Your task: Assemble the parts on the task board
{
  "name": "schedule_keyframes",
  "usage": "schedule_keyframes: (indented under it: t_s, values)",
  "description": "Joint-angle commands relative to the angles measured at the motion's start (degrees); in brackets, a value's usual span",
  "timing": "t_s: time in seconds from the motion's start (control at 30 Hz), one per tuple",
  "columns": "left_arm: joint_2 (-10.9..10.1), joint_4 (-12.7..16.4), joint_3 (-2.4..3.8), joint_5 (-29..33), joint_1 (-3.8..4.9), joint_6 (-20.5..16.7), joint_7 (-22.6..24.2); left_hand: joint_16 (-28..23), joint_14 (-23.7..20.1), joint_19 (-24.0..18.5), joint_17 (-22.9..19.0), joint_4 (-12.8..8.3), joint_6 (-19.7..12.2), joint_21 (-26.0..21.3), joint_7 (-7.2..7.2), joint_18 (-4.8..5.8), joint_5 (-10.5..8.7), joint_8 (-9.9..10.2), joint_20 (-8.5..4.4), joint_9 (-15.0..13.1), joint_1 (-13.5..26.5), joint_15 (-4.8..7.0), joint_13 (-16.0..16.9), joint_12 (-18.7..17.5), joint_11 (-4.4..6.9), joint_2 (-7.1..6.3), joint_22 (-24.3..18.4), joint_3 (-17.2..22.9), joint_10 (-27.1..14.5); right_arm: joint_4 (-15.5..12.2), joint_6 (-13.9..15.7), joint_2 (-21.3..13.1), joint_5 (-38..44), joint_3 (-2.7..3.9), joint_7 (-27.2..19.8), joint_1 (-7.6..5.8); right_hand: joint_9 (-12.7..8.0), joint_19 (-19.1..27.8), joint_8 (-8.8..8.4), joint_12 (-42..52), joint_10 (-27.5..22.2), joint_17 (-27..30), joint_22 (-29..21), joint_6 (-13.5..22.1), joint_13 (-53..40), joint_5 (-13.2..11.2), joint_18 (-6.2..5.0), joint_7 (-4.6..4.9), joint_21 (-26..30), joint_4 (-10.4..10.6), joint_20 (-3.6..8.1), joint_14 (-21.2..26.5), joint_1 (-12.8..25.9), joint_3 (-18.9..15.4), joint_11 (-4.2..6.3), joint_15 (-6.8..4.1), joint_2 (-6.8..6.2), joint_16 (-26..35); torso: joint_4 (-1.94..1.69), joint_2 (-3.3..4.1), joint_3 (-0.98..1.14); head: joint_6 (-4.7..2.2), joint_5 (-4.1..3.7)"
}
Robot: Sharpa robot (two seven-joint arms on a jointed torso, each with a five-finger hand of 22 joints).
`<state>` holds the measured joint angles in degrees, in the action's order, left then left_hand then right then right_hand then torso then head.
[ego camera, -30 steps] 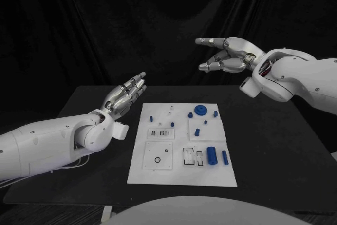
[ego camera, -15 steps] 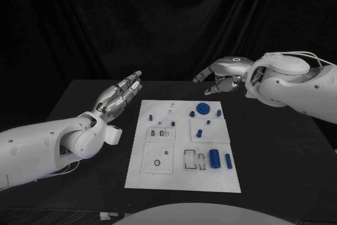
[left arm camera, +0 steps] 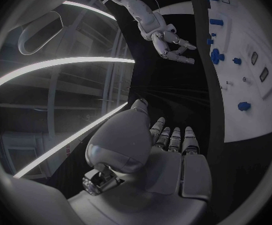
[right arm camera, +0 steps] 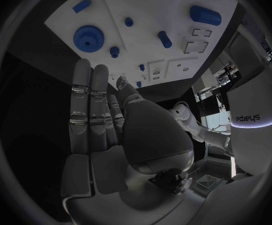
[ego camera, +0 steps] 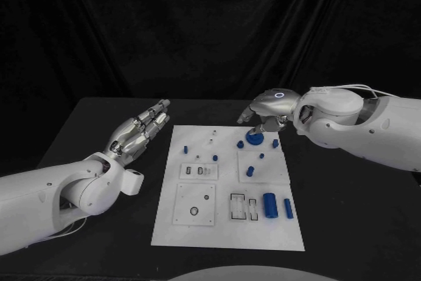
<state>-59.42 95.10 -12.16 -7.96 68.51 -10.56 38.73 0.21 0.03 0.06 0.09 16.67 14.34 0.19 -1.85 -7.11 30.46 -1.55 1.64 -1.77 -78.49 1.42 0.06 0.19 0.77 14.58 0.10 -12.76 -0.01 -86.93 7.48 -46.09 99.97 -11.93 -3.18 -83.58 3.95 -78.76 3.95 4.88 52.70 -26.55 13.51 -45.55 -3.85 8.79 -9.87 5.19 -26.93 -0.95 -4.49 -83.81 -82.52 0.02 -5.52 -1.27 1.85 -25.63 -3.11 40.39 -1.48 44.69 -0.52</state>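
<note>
The white task board [ego camera: 228, 232] lies in the middle of the black table. Blue parts stand or lie on it: a gear [ego camera: 254, 137] at the far end, several small pegs such as one [ego camera: 186, 149] on the left, and a thick cylinder [ego camera: 270, 205] beside a slimmer one [ego camera: 288, 208] near the front right. My right hand [ego camera: 263, 114] hovers over the board's far edge, just above the gear, fingers apart and holding nothing. The right wrist view shows that hand [right arm camera: 104, 115] with the gear [right arm camera: 85, 37] beyond its fingertips. My left hand [ego camera: 139, 130] is flat and open, left of the board.
Rectangular slots and a round hole mark the board's near half [ego camera: 194, 211]. In the left wrist view my left hand [left arm camera: 167, 145] points along the board's edge [left arm camera: 251, 92], with my right hand [left arm camera: 170, 45] hanging beyond it. Black table surface surrounds the board.
My right hand has come down from high behind the table to just over the gear at the board's far edge. The left hand stays open beside the board. The camera has shifted.
</note>
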Motion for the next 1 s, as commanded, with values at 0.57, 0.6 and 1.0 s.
schedule_keyframes:
  t_s: [0.57, 0.6, 1.0]
  values:
    - [-0.09, 0.13, 0.05, -0.88, 0.16, 1.58, 18.14, -0.21, -0.03, -0.06, -0.09, -0.15, 1.16, -0.19, -0.57, 0.08, 1.04, -0.4, 0.79, -0.14, -1.44, -0.85, -0.06, -0.19, -1.01, -0.27, -0.1, 0.57, 0.01, 3.08, 0.99, 2.42, 3.81, 0.05, 0.54, 4.2, 0.74, 2.12, 0.29, 1.9, 4.81, -3.59, 4.0, -2.9, -0.39, 1.74, -0.46, -1.73, -3.34, 0.48, 0.31, 0.9, 0.06, 2.01, 0.56, -0.37, -1.19, -2.91, -0.79, 1.79, -0.15, -1.58, -1.36]
    - [-0.08, 0.1, 0.05, -0.88, 0.16, 1.76, 18.07, -0.21, -0.03, -0.06, -0.09, -0.14, 1.3, -0.19, -0.61, 0.1, 1.01, -0.42, 0.84, -0.16, -1.49, -0.9, -0.06, -0.19, -1.06, -0.37, -0.1, 0.53, 0.01, 3.57, 1.46, 2.68, 3.97, 0.05, 0.49, 4.52, 1.16, 2.4, 0.54, 2.28, 5.54, -3.97, 4.67, -3.93, -0.46, 2.37, -0.43, -1.51, -3.92, 0.51, 0.36, 0.9, 0.0, 2.53, 0.57, -0.41, -1.32, -3.27, -0.75, 1.72, -0.16, -1.51, -1.06]
    - [0.09, -0.27, 0.05, -0.87, 0.16, 3.02, 17.5, -0.21, -0.03, -0.06, -0.09, -0.17, 1.46, -0.19, -0.88, 0.14, 1.17, -0.43, 1.08, -0.17, -1.69, -1.17, -0.06, -0.19, -1.37, -0.52, -0.1, 0.54, 0.01, 5.76, 7.56, 3.97, 6.08, 0.06, -0.41, 5.52, 1.83, 3.71, -0.03, 1.58, 4.17, -5.12, 7.07, -4.44, -0.09, 4.98, -0.4, -2.48, -5.97, 0.24, 0.44, 1.22, -0.23, 4.96, 0.47, -0.45, -2.1, -4.41, -0.7, 1.55, -0.18, -1.06, -0.47]
